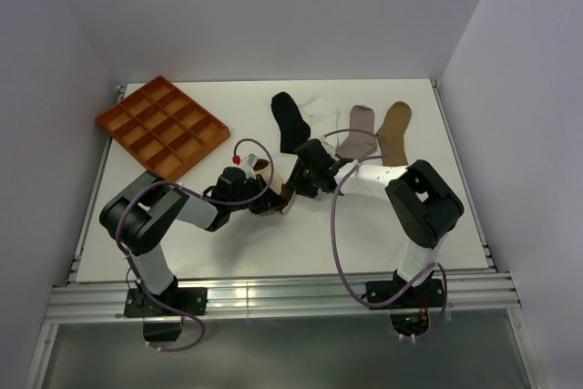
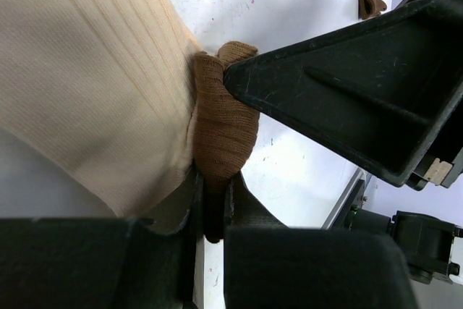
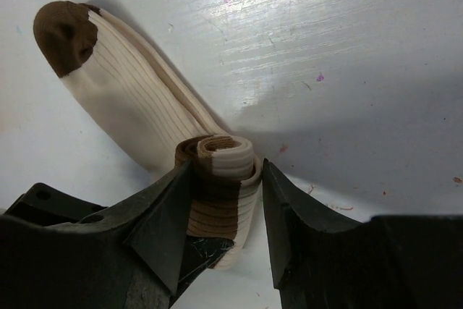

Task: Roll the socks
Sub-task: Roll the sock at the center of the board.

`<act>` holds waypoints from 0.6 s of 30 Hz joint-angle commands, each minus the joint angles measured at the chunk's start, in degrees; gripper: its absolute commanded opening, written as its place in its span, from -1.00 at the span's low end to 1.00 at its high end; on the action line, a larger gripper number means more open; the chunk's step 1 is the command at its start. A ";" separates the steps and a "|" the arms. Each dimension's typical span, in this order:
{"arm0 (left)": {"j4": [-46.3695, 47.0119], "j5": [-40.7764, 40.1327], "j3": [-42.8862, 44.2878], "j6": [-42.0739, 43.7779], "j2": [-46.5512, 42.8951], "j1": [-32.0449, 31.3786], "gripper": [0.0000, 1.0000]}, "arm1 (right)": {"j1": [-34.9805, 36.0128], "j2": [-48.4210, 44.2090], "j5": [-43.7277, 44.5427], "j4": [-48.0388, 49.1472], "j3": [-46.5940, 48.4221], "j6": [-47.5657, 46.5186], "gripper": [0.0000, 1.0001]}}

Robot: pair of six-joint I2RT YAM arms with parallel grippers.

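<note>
My left claw [image 2: 212,204], nearly shut, pinches the cream sock [image 3: 130,95] by a brown fold. My right claw [image 3: 226,182], half open, is closing around its roll at lower centre.

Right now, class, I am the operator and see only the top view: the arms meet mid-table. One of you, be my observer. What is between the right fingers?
Observer: The right wrist view shows the right fingers closing around the rolled-up part of the cream sock.
Operator: Is any of it not rolled yet?
Observer: Yes, a flat stretch runs from the roll out to the brown toe.
Operator: And the other arm?
Observer: In the left wrist view the left fingers are pinched shut on a brown part of the same sock.
</note>
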 commanded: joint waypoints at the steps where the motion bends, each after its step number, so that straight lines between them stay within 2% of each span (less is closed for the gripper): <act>1: -6.25 -1.33 -1.15 0.90 0.81 0.06 -0.99 | 1.16 -0.05 0.37 -0.54 0.76 0.32 -0.01; 8: -7.75 -1.86 -0.36 0.98 0.81 0.06 -0.99 | 1.95 2.32 -0.69 -0.90 1.12 0.67 -0.08; 11: -8.45 -2.30 -0.09 1.16 0.99 0.06 -0.97 | 2.13 2.67 -0.16 -2.57 1.64 0.49 -0.31; 13: -8.63 -2.47 0.00 1.25 0.55 0.06 -0.81 | 2.13 2.85 0.89 -5.36 2.43 0.49 -0.48; 14: -8.63 -2.65 -0.26 1.34 0.20 0.06 -0.73 | 2.13 2.85 2.72 -6.60 2.78 0.49 -0.75; 15: -8.89 -3.09 -0.35 1.42 -0.85 0.06 -0.59 | 2.13 2.85 3.44 -7.92 3.22 0.49 -0.88; 16: -9.24 -3.53 -0.53 1.69 -1.64 -0.02 -0.53 | 2.13 2.94 4.14 -10.37 4.18 0.32 -0.99; 18: -11.26 -5.62 -0.62 2.30 -4.71 -0.11 -0.35 | 2.04 3.20 5.28 -12.76 5.85 -0.64 -1.00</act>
